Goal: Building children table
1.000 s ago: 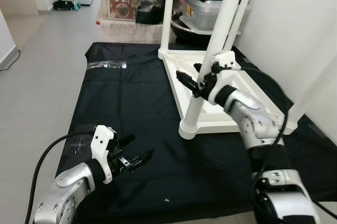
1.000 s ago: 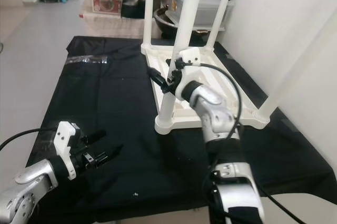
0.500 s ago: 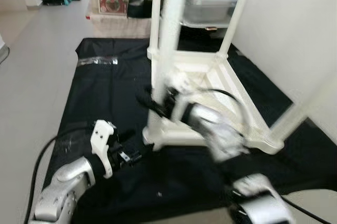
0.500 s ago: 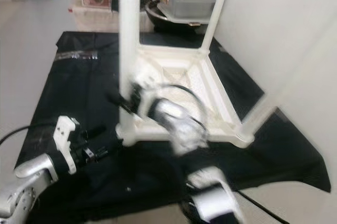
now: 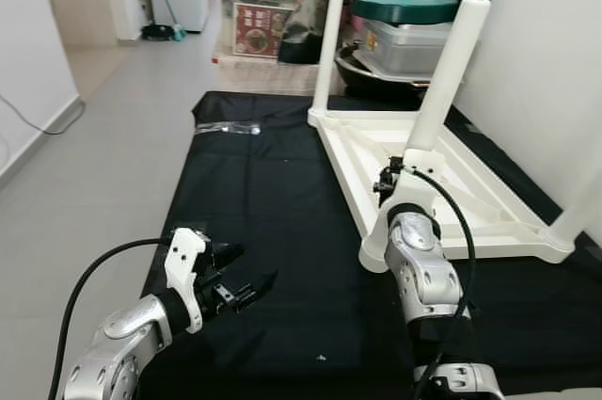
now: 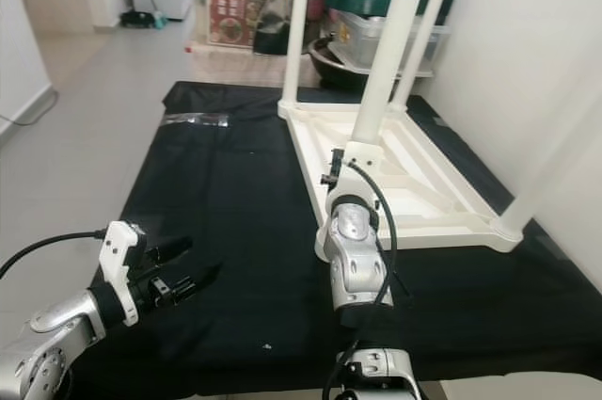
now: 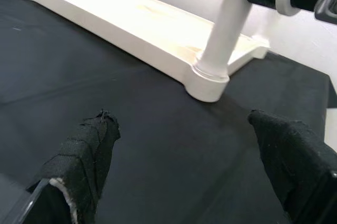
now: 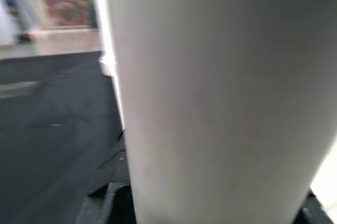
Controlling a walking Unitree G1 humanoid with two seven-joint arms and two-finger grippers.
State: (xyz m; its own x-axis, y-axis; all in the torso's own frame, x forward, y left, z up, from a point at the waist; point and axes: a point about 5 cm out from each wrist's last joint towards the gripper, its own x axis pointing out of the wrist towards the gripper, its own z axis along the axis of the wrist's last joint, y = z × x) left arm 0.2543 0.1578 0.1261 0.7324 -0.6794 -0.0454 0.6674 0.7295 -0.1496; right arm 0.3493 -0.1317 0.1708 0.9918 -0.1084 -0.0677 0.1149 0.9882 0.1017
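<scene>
Table leg [image 5: 442, 89] gripped by right claw [image 5: 386, 181]; left claw [image 5: 240, 273] spread.

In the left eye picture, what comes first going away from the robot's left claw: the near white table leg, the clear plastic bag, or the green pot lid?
From the left gripper:
1. Near table leg, to the right, with the right gripper at it.
2. Clear plastic bag, ahead on the black mat.
3. Green pot lid, far back right.

Bright, even indoor light, sharp head views with mild bending at the edges. The black mat [image 5: 282, 202] swallows shadow detail; the pale floor [image 5: 103, 127] shows soft sheen. The right wrist view is blurred, its white table leg [image 8: 210, 92] far too close for focus
</scene>
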